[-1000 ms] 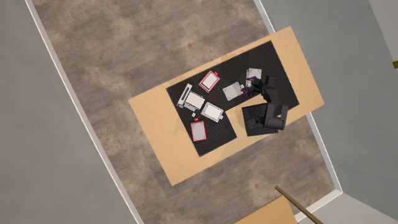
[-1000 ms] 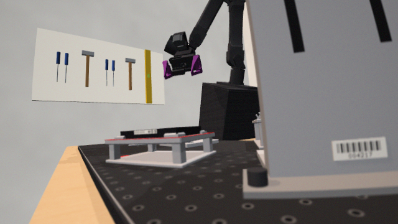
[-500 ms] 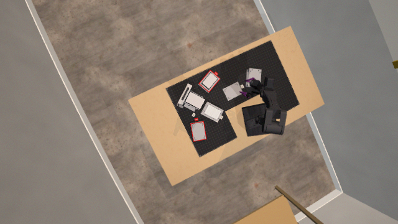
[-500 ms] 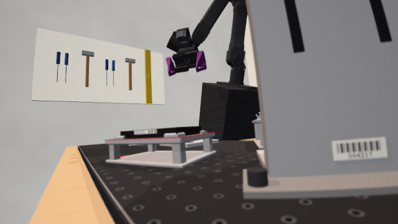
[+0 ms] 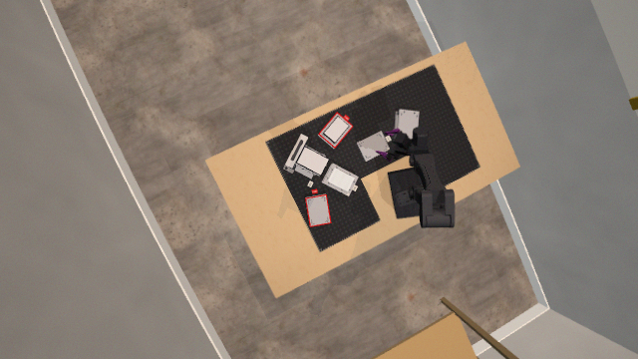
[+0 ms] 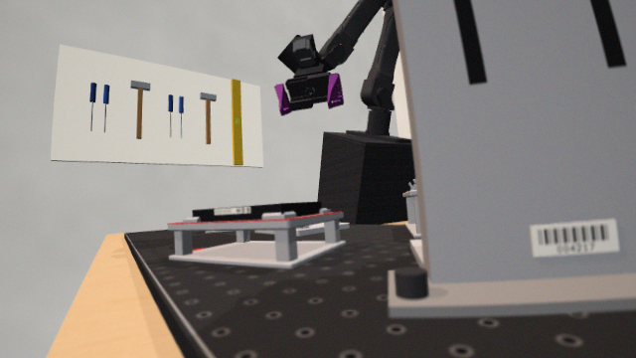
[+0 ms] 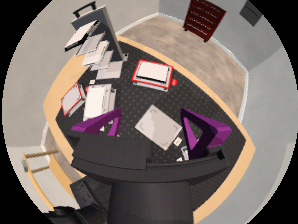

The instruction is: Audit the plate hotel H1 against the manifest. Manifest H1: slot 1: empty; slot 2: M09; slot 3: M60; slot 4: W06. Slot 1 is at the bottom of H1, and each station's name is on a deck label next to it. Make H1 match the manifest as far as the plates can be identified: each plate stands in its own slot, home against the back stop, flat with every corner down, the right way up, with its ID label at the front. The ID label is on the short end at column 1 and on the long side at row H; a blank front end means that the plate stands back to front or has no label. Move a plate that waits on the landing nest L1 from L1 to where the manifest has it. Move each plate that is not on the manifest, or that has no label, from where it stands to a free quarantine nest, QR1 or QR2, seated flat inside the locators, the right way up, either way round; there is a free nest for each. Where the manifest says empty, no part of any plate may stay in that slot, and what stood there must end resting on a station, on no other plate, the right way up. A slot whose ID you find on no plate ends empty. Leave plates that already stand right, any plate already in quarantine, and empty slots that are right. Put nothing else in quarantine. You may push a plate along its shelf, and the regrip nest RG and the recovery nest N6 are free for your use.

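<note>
The plate hotel H1 (image 5: 294,154) (image 7: 93,32) stands at the left of the black mat. In the exterior view its grey side wall (image 6: 522,149) fills the right foreground and hides the slots. A white plate (image 5: 340,179) (image 7: 99,99) lies on the nest beside the hotel. My gripper (image 5: 389,144) (image 6: 309,96) (image 7: 150,111) is open and empty. It hangs high over the mat, beside a bare grey nest (image 5: 371,146) (image 7: 156,121). The slot contents and plate labels are too small to read.
One red-rimmed quarantine nest (image 5: 335,130) (image 6: 258,226) (image 7: 152,72) seems to hold a dark-sided plate with a white label (image 6: 231,211). The other red-rimmed nest (image 5: 318,209) (image 7: 72,99) shows a grey inside. A second grey nest (image 5: 407,122) lies by the arm. The arm's black base (image 5: 404,194) stands at the mat's notch.
</note>
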`<state>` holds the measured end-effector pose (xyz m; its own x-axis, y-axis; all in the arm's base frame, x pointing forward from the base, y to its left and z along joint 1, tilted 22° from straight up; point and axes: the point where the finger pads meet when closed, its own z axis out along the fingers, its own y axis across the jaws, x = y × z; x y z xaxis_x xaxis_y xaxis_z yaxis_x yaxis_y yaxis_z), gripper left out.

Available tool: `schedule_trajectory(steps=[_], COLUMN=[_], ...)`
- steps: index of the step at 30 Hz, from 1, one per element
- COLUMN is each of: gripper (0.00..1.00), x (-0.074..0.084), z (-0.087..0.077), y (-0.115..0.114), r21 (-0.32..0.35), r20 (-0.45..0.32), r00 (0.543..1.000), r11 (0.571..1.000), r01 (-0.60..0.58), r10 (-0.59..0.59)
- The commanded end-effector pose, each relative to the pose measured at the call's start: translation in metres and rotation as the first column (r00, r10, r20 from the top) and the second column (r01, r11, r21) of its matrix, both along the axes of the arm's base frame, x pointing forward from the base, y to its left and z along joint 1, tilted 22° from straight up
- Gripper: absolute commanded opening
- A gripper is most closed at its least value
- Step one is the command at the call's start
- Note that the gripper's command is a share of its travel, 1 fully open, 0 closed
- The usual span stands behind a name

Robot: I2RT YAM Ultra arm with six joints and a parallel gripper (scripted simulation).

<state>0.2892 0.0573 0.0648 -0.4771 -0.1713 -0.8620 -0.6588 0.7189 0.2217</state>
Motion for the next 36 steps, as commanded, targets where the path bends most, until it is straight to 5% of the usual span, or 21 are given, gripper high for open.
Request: schedule_trajectory(steps=[1, 36], gripper=[1.0, 1.0], x=[0.004, -0.029], z=[0.008, 0.041], y=[0.004, 0.096], r21=[0.009, 0.013], r20=[0.004, 0.004], r00=[1.0, 1.0], r11=[1.0, 1.0], r01=[0.027, 0.027], r10=[-0.027, -0.027])
